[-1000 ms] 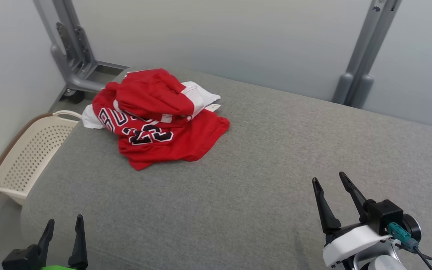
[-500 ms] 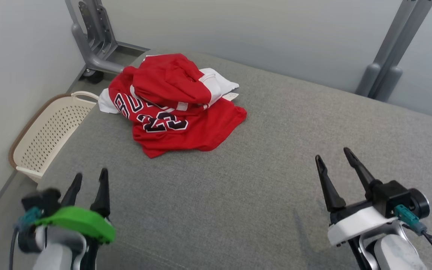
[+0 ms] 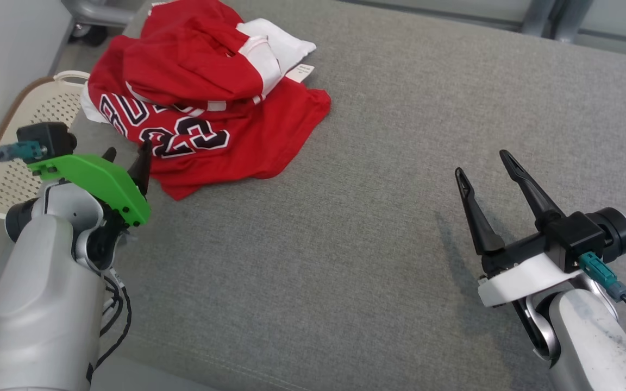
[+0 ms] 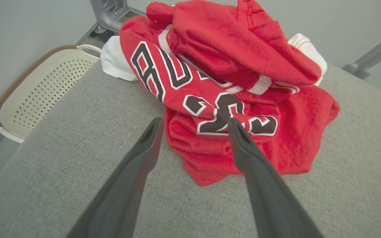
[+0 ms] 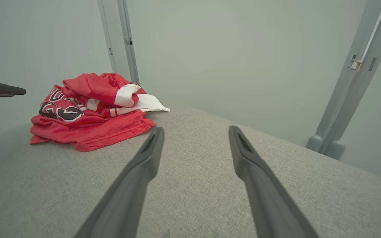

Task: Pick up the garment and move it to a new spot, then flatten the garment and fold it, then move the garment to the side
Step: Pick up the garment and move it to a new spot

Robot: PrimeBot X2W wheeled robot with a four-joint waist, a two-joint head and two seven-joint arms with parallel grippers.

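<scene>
The left end effector, jaws apart, was brought to the jersey at the counter's far-left corner for pickup.

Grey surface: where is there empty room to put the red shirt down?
The big bare patch of the grey surface lies between the red shirt and the open right gripper. It is crowded at the far left: the shirt is heaped there, the open left gripper points at it, and a basket stands beside the edge.
</scene>
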